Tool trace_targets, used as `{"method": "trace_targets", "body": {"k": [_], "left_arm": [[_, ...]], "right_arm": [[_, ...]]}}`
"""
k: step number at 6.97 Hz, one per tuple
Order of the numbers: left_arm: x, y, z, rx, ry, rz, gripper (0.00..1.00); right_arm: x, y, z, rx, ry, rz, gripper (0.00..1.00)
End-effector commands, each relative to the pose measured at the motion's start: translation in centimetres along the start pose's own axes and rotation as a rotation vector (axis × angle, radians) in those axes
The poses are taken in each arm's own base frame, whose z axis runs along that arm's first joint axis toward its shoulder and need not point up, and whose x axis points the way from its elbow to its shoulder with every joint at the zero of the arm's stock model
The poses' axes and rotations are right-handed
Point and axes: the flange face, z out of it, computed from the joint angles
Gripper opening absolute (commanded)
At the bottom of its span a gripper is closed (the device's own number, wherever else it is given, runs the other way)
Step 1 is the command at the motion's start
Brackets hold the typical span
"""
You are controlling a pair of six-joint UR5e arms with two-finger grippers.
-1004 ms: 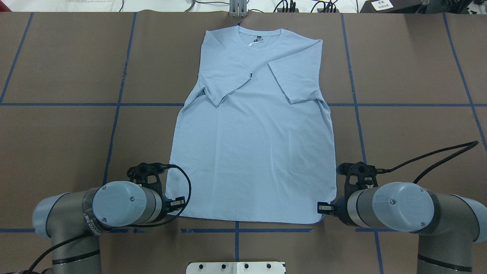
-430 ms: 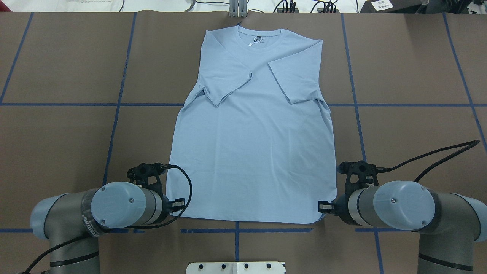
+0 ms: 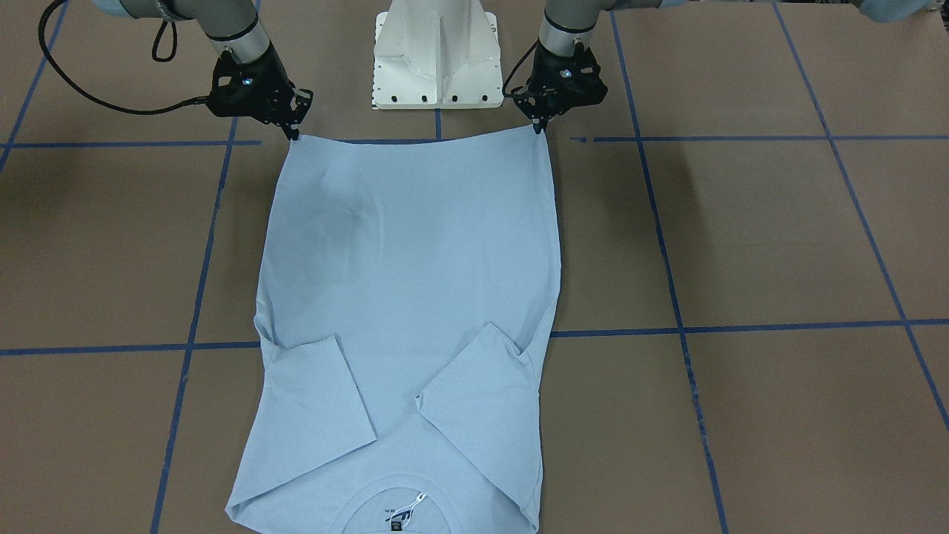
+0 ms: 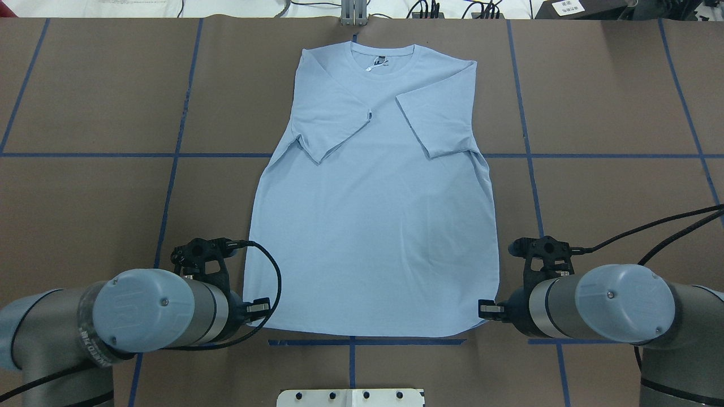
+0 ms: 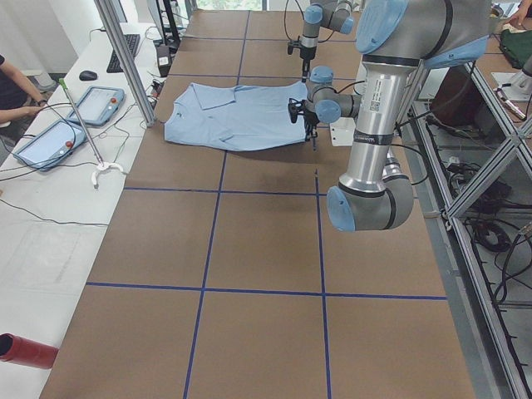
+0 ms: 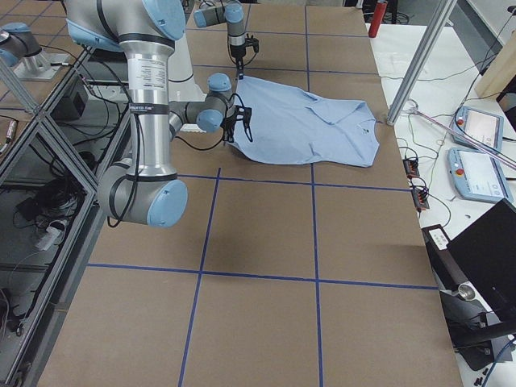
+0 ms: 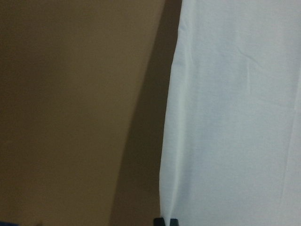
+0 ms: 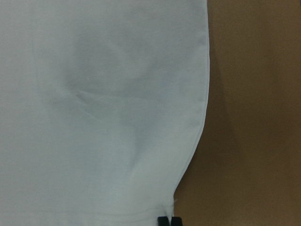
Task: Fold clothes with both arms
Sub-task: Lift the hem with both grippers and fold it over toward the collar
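The light blue T-shirt (image 4: 373, 226) lies spread on the brown table with its collar and neck label (image 4: 378, 60) at the far end. Both short sleeves are folded in over the chest, and no print shows. My left gripper (image 3: 539, 127) is shut on the near left hem corner. My right gripper (image 3: 294, 135) is shut on the near right hem corner. In the left wrist view the closed fingertips (image 7: 166, 221) pinch the shirt edge (image 7: 235, 117), which casts a shadow on the table. The right wrist view shows the same pinch (image 8: 169, 220) on the rounded hem (image 8: 103, 94).
The white pedestal base (image 3: 436, 52) stands just behind the hem between the arms. Blue tape lines (image 4: 169, 186) grid the table. A metal post (image 4: 352, 11) sits at the far edge. Teach pendants (image 5: 50, 137) and a person's arm (image 5: 12, 91) are beside the table.
Both wrists have risen, the left one further. The whole shirt has slid slightly towards the robot with its hem corners still held.
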Motion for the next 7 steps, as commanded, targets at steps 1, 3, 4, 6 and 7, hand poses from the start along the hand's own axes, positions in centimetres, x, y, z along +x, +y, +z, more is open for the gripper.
{"method": "trace_targets", "body": {"k": [1, 3, 4, 6, 7], "left_arm": [[0.6, 6.4, -1.9, -0.098, 0.019, 0.006, 0.00], [-1.6, 9.5, -4.8, -0.145, -0.040, 0.042, 0.00], [-3.4, 9.5, -5.1, -0.147, -0.067, 0.052, 0.00], [-3.9, 9.8, -4.4, -0.154, -0.086, 0.064, 0.00], [-3.0, 9.6, -4.5, -0.147, -0.071, 0.060, 0.00]], "right_arm": [[-0.5, 2.9, -3.0, -0.114, -0.062, -0.033, 0.00], [0.6, 6.6, -6.4, -0.227, -0.096, -0.079, 0.00], [0.7, 7.1, -7.0, -0.252, -0.133, -0.092, 0.00], [0.6, 7.1, -6.5, -0.248, -0.149, -0.098, 0.00], [-0.1, 5.8, -5.5, -0.217, -0.157, -0.086, 0.00]]}}
